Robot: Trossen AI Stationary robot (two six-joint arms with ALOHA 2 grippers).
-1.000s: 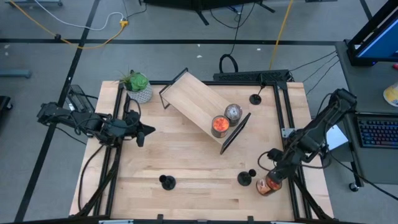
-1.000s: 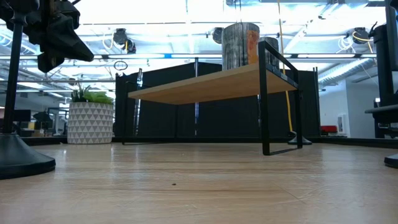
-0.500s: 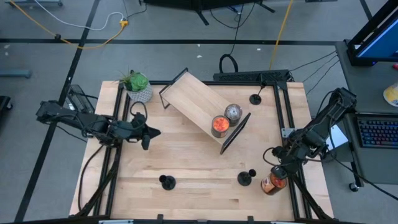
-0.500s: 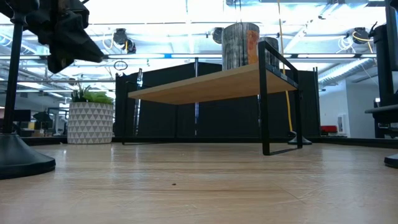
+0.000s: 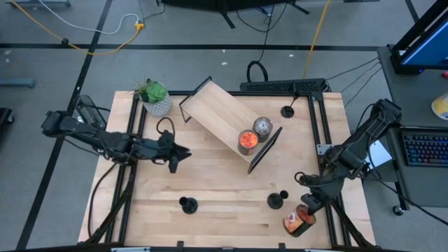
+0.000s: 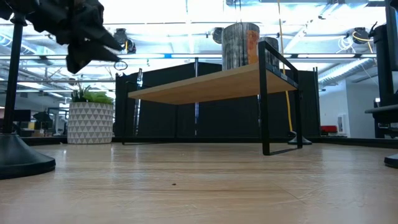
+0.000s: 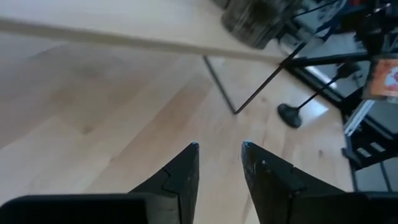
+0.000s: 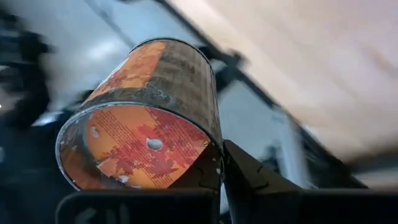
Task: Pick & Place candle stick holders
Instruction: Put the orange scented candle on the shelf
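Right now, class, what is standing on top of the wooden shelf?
Two cans, one orange and one grey, stand on the shelf. Their bases are hidden from above.

A wooden shelf (image 6: 205, 84) on black legs stands mid-worktop (image 6: 199, 186) with two cans (image 6: 240, 43) on top, a potted plant (image 6: 90, 121) behind, the left gripper (image 6: 84, 34) hovering high.

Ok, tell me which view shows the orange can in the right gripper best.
The right wrist view: the orange can fills the picture beside the fingers. The high view shows it small at the table's right front corner; the low and left wrist views give nothing clear.
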